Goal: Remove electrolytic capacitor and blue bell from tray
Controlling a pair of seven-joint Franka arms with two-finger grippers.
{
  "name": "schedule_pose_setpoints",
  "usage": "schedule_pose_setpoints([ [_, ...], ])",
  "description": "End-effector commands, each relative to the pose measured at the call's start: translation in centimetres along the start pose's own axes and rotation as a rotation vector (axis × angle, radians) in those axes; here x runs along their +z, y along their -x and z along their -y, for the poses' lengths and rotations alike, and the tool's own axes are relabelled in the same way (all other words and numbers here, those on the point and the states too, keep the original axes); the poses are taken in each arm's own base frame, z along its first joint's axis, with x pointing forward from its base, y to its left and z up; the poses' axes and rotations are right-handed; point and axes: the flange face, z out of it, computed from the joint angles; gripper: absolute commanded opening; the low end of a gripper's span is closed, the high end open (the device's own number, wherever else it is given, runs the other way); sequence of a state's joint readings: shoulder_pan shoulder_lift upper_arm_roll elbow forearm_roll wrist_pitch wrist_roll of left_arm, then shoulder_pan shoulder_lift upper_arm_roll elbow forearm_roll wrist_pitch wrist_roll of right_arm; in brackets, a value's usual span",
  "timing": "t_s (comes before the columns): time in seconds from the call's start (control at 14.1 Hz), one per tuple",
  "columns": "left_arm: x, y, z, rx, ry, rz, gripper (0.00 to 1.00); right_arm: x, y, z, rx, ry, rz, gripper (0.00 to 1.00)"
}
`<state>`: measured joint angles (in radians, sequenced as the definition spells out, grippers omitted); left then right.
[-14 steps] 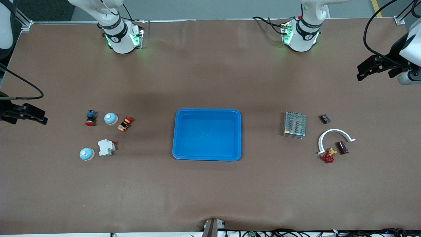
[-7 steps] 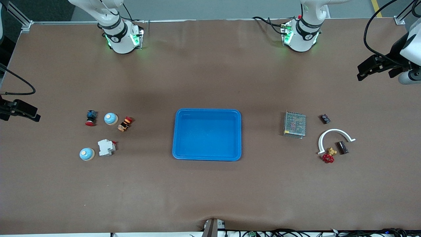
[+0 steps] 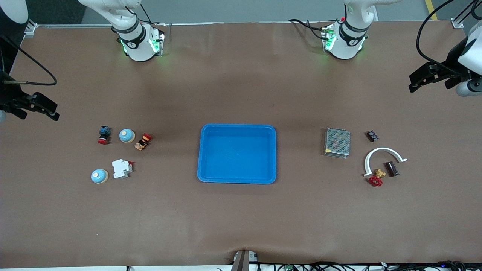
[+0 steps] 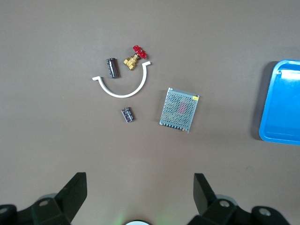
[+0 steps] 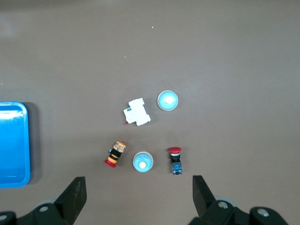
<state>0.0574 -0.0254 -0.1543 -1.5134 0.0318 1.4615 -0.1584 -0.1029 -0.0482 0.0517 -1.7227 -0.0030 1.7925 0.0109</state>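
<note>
Left gripper (image 3: 414,84) spread wide, up over bare table at the left arm's end. Right gripper (image 3: 52,114) likewise wide at the right arm's end. Capacitor (image 3: 391,169) beside white arc (image 3: 384,153); bells (image 3: 127,136) (image 3: 99,176) well apart from blue tray (image 3: 237,180). No readable writing.

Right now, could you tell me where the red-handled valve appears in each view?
Front view: the valve lies at one end of the white arc, toward the left arm's end.
Left wrist view: valve, touching the arc's tip.
Right wrist view: not in it.
Shared landmark: blue tray.
</note>
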Motion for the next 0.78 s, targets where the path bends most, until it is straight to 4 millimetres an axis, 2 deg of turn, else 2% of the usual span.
schedule_pose_setpoints([
  [0.0, -0.5, 0.3, 0.0, 0.024, 0.020, 0.003, 1.00, -0.3, 0.4, 0.5, 0.014, -0.017, -0.012, 1.00],
  [0.14, -0.6, 0.3, 0.0, 0.024, 0.020, 0.001, 1.00, -0.9, -0.2, 0.5, 0.012, -0.017, -0.035, 1.00],
  [0.35, -0.5, 0.3, 0.1, 0.022, 0.020, 0.004, 1.00, -0.4, -1.6, 0.3, 0.018, -0.022, -0.037, 1.00],
  [0.71, -0.3, 0.3, 0.0, 0.024, 0.020, 0.007, 1.00, 0.1, -2.0, 0.6, 0.014, -0.027, -0.032, 1.00],
])
